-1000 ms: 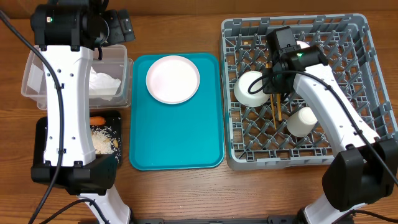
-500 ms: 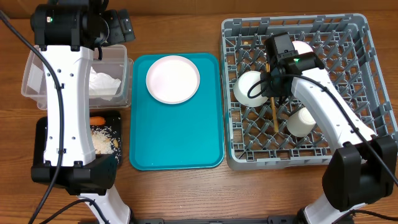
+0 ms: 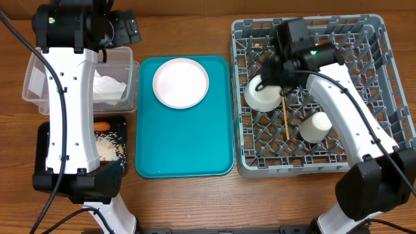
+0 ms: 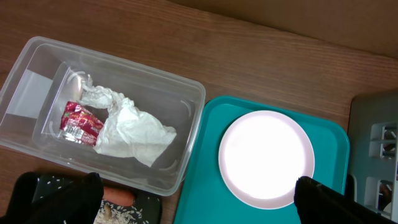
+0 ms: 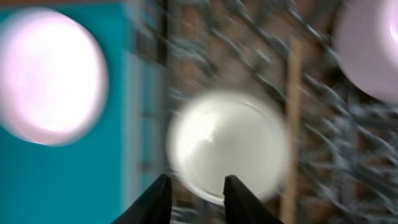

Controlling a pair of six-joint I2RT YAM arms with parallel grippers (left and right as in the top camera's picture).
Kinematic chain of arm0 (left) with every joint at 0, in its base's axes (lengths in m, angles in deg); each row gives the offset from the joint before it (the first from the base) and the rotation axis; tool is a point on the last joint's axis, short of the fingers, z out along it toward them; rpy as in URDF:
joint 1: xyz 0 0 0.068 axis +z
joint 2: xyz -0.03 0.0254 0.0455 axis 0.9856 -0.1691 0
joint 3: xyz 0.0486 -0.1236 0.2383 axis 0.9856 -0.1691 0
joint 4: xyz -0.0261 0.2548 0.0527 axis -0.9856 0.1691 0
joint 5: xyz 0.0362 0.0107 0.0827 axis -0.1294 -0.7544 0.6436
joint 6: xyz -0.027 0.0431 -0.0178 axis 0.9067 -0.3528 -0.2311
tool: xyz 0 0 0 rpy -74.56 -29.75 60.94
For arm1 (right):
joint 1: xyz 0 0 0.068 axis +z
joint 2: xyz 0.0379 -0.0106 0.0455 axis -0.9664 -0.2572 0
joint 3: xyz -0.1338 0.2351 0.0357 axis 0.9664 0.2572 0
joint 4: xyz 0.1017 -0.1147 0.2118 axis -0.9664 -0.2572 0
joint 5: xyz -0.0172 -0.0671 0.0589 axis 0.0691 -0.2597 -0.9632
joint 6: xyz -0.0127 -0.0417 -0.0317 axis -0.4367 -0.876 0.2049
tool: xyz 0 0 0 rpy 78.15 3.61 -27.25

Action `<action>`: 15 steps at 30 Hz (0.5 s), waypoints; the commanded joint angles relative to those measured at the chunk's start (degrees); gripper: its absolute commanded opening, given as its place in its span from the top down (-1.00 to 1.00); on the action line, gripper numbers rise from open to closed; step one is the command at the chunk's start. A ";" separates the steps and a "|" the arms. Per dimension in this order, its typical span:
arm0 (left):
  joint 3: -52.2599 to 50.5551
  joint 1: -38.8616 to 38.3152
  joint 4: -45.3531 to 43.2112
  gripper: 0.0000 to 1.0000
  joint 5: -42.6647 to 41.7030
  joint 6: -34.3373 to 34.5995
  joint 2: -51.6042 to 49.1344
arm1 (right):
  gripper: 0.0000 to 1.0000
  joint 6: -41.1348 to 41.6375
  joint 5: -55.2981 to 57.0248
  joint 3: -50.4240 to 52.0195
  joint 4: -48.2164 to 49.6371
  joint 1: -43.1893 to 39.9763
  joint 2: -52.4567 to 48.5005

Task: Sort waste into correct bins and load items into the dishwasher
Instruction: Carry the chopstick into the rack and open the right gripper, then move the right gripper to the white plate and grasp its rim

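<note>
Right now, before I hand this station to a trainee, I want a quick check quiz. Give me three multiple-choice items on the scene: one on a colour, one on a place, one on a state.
1. The wrapper in the clear tub is: A red; B blue; C green.
2. The round plate is: A in the clear tub; B on the teal tray; C held in the air.
3. The right gripper is: A shut on the plate; B shut on nothing; C open and empty.

Answers: 1 A, the left wrist view shows it red beside the napkins. 2 B, the overhead view shows it resting on the tray. 3 C, the right wrist view shows its fingers apart with nothing between them.
</note>
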 commanded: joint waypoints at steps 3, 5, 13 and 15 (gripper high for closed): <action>0.79 0.00 -0.02 -1.00 0.57 1.03 0.74 | 0.25 9.64 -8.17 -2.14 7.06 6.29 0.44; 0.79 0.00 -0.02 -1.00 0.57 1.03 0.74 | 0.22 10.78 -6.05 -2.05 9.40 8.83 -0.35; 0.79 0.00 -0.02 -1.00 0.57 1.03 0.74 | 0.19 10.97 5.25 -2.01 16.72 16.85 -6.73; 0.79 0.00 -0.02 -1.00 0.57 1.03 0.74 | 0.16 10.97 7.85 -2.01 18.56 17.79 -8.72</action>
